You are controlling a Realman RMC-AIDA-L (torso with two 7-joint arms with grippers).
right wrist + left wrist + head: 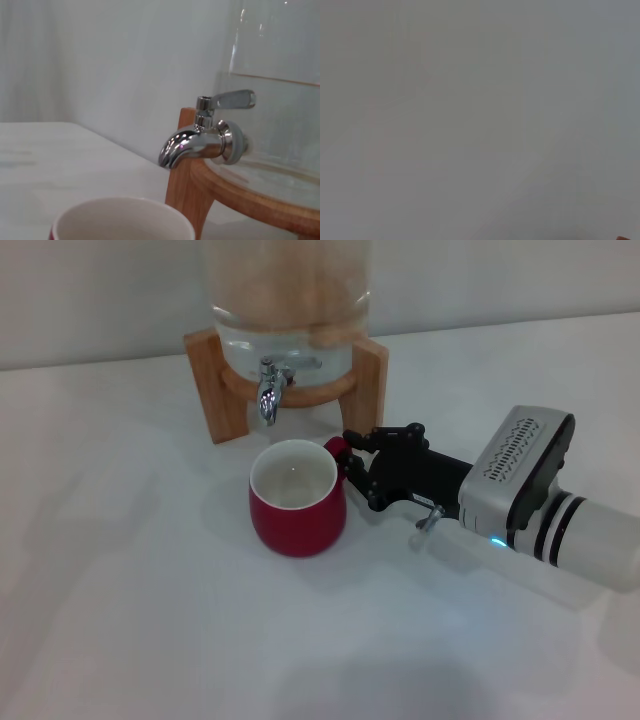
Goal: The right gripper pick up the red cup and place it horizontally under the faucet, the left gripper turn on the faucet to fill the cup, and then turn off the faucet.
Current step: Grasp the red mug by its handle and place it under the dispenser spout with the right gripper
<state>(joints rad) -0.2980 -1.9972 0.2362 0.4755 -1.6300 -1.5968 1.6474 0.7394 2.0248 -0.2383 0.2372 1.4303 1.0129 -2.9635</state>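
The red cup (pixel 297 498) stands upright on the white table, cream inside, just in front of and below the faucet (pixel 268 395). My right gripper (pixel 352 465) reaches in from the right and its black fingers are shut on the cup's red handle. In the right wrist view the chrome faucet (pixel 200 142) points its spout down, its thin lever (pixel 231 99) lies level, and the cup's rim (pixel 122 220) shows below it. The left gripper is out of view; the left wrist view shows only a blank pale surface.
The clear glass dispenser (pixel 285 300) sits in a wooden stand (pixel 372 380) at the back of the white table (pixel 130 590). The stand's leg (pixel 187 190) is close behind the cup.
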